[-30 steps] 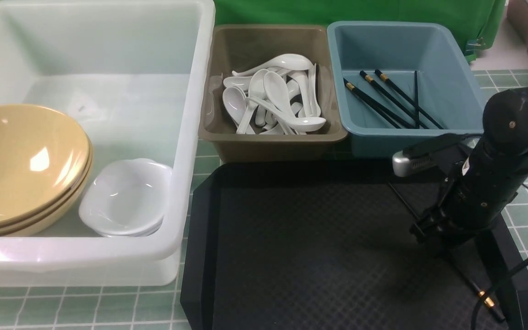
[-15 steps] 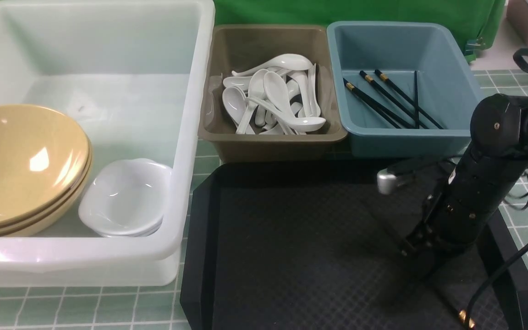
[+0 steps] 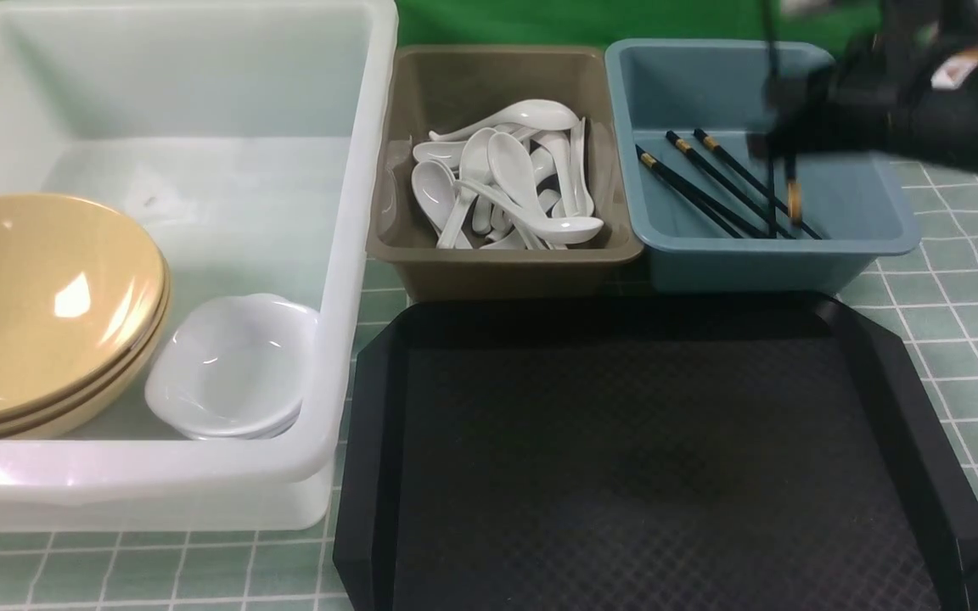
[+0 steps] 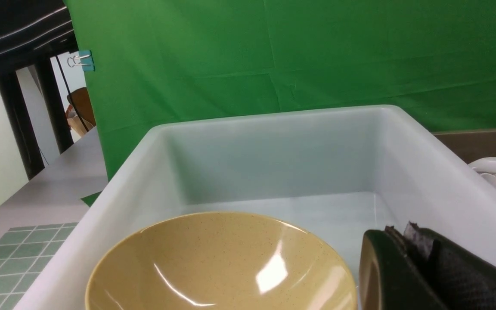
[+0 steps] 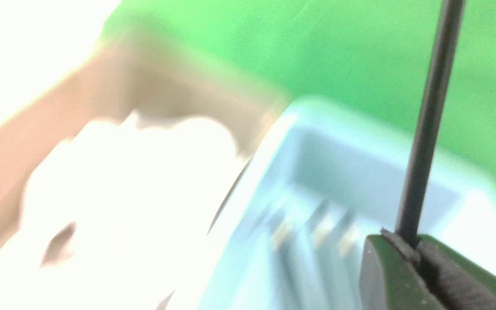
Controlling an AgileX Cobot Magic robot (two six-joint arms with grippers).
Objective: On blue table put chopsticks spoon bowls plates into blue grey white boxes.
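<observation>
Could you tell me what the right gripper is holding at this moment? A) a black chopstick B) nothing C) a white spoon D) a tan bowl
A: the right gripper is shut on a chopstick, whose thin black shaft rises from between its fingers above the blue bin.

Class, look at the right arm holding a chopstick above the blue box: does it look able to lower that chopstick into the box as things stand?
Probably yes. The right gripper grips the chopstick above the blue box, whose top is open.

Black chopstick (image 3: 792, 182), seemingly upright, over blue bin (image 3: 871, 233)
</observation>
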